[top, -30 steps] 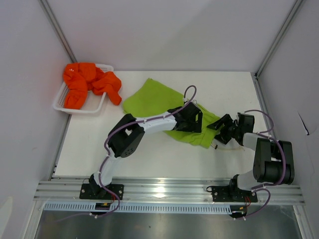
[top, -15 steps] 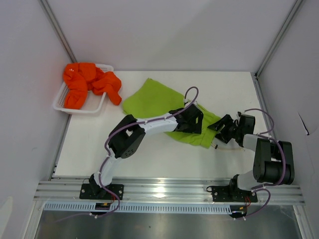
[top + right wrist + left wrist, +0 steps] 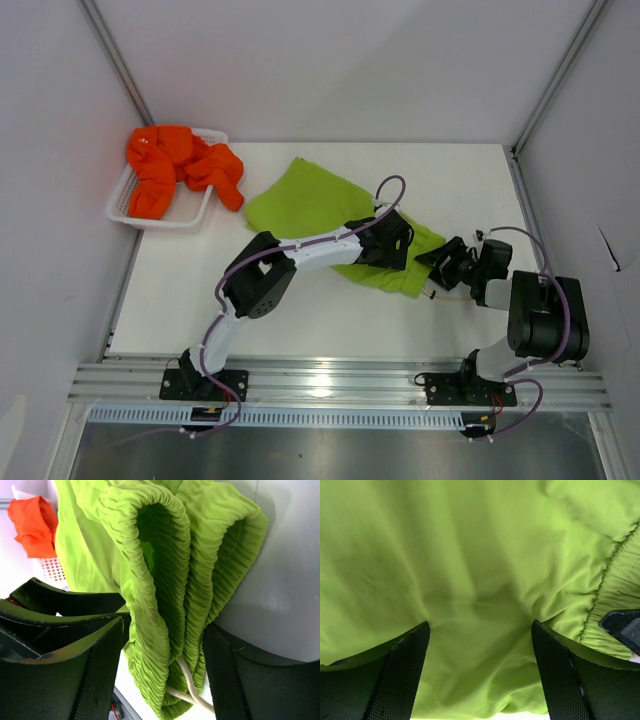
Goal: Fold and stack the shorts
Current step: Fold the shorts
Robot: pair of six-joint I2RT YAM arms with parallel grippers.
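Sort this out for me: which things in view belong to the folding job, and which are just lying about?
Part of the job:
- lime green shorts, spread out in the middle
- orange shorts, bunched up, spilling over the basket's edge

Just lying about:
- white mesh basket, far left; it only holds the orange pair

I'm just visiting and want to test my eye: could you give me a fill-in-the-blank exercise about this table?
A white ___ holds the orange shorts. The other shorts, spread on the table, are ___. The right pincer has their elastic ___ between its fingers. The left pincer stands ___ above them.
Missing words: basket; green; waistband; open.
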